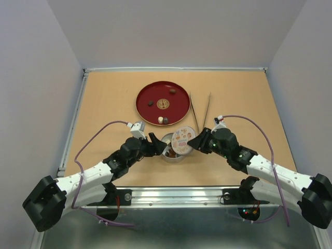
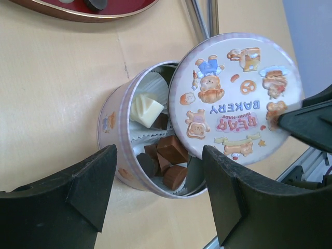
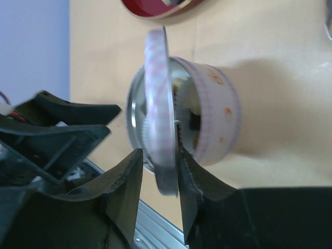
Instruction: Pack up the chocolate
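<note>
Left gripper (image 2: 160,154): jaws spread wide, holding nothing. Chocolate (image 2: 171,149) sits in the tin (image 2: 111,124) straight ahead of those jaws, in line with the gap, just past the tips.

Right gripper (image 3: 160,155): jaws narrow, straddling the rim of the lid (image 2: 233,98) edge-on. One pad looks to be touching and there's a hairline gap at the other, so I can't tell if it's a true pinch.

Lid is tilted, not seated. It's offset toward the right jaws, covering the half of the tin nearest them. The half toward the left jaws is open.

A few more pieces (image 1: 150,102) sit on the tray (image 1: 176,106), beyond the tin from both jaws. The left jaws look nearer. Tongs (image 1: 193,111) lie beyond the right jaws, long axis running away from them.

Pieces are stubby, round or square. No long axis worth aligning to, no heading I can read.

My read: it all hinges on lid offset vs tin rim. To load the loose pieces, clear the lid toward the right jaws. To close, slide it toward the left jaws and level it.
</note>
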Controlling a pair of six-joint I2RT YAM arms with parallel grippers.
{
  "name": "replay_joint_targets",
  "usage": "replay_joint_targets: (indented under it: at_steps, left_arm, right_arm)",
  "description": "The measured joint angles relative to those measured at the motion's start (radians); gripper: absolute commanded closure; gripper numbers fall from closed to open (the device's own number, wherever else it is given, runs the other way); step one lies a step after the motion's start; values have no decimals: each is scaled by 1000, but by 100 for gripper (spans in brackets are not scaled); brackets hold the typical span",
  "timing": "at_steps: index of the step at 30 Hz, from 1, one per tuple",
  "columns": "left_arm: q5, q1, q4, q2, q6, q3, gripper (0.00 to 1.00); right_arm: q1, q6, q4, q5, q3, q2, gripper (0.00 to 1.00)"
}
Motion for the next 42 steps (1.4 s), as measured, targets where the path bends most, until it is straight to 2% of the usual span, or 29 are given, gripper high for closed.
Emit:
replay_joint_targets:
  at_steps: [2, 10, 17, 31, 42]
  left_arm:
    - [0, 0, 16, 1, 0, -7, 23]
    - [1, 2, 51, 13, -1, -21, 23]
    - [13, 2, 89, 58, -1, -22, 23]
    - [28, 5, 147, 91, 1, -23, 22]
    - [42, 8, 175, 126, 0, -25, 22]
  right_arm:
    - [0, 0, -10, 0, -20, 0, 55]
    - [0, 0, -23, 0, -32, 9, 52]
    - [0, -1, -22, -8, -32, 67, 42]
    - [0, -27, -23, -17, -31, 146, 41]
    - [0, -65, -22, -55, 31, 208, 41]
